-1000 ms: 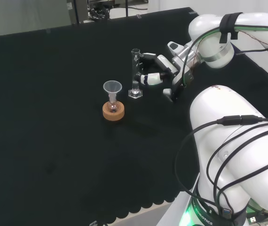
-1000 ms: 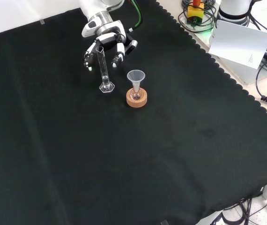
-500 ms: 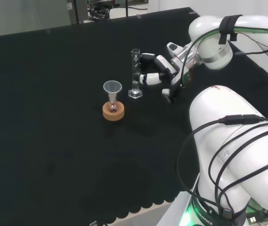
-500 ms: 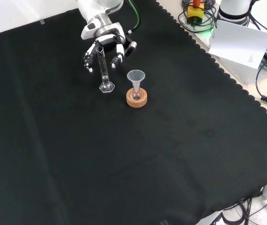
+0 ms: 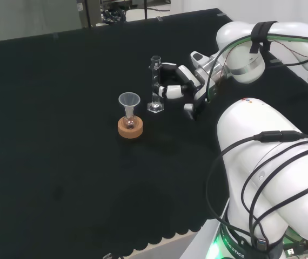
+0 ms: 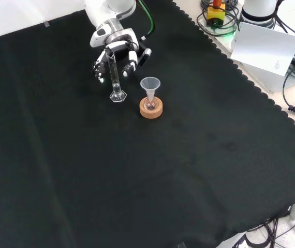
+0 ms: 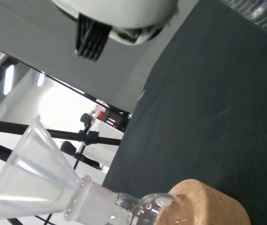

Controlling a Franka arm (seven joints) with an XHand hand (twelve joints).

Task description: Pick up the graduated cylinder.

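Graduated cylinder (image 6: 115, 77) upright, between hand (image 6: 117, 50) fingers

Head, front overhead; wrist close.

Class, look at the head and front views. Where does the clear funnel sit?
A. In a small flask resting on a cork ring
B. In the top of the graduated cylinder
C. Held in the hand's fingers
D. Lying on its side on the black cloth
A. The funnel stands upright in a small flask on the cork ring, apart from the graduated cylinder and the hand.
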